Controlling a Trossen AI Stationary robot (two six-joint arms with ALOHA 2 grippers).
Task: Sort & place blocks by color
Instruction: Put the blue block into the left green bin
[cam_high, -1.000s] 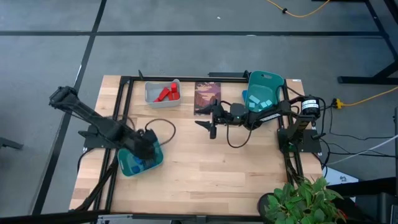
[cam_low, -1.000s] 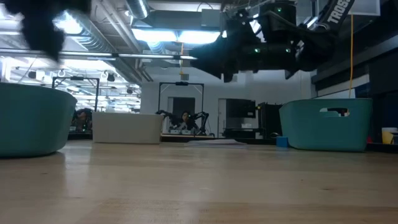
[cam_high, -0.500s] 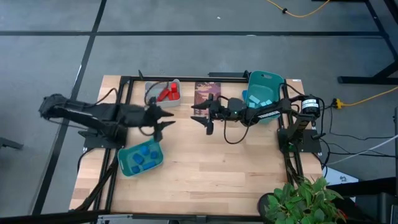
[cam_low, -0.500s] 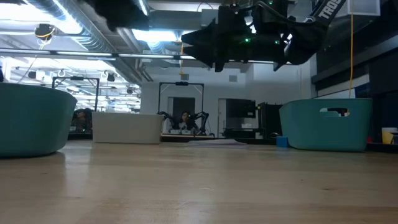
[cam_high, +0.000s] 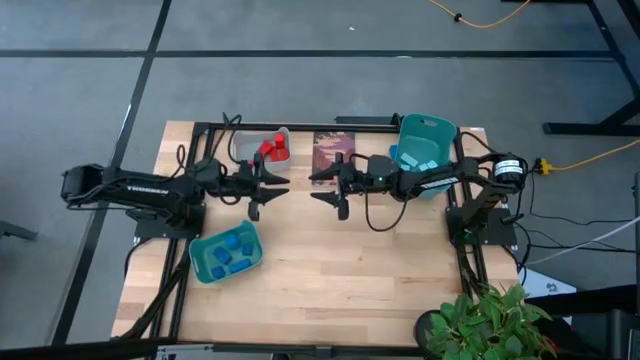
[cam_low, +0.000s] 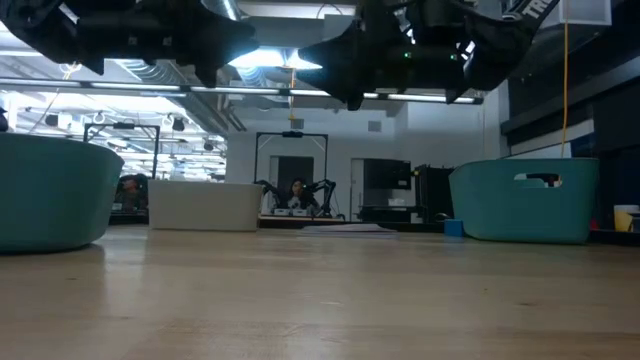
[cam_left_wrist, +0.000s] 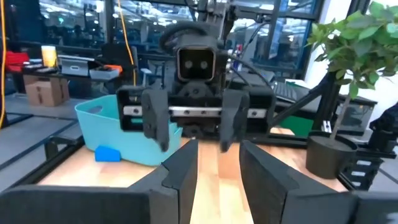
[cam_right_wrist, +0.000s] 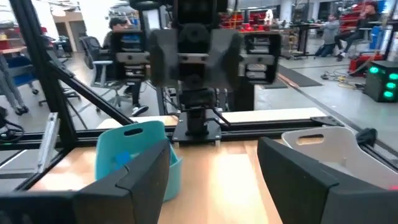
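Observation:
Red blocks (cam_high: 268, 150) lie in the grey bin (cam_high: 245, 155) at the far left. Blue blocks (cam_high: 230, 255) lie in the teal bin (cam_high: 205, 272) at the near left, and light cyan blocks (cam_high: 420, 165) in the tall teal bin (cam_high: 430, 128) at the far right. One blue block (cam_left_wrist: 107, 153) rests on the table beside that bin. My left gripper (cam_high: 272, 190) hangs level above the table's middle, open and empty (cam_left_wrist: 217, 171). Facing it, my right gripper (cam_high: 325, 192) is also level, open and empty (cam_right_wrist: 214, 174).
A dark picture card (cam_high: 333, 152) lies flat between the grey bin and the tall teal bin. A black frame (cam_high: 300, 125) runs along the table's far edge and sides. Bare wood lies in the near middle and near right (cam_high: 360, 280). A potted plant (cam_high: 480, 320) stands off the near right corner.
My left gripper has swung from above the near-left teal bin toward the far edge and the table's middle, tipping from pointing down to level. It now faces the right gripper. My right gripper has risen a little.

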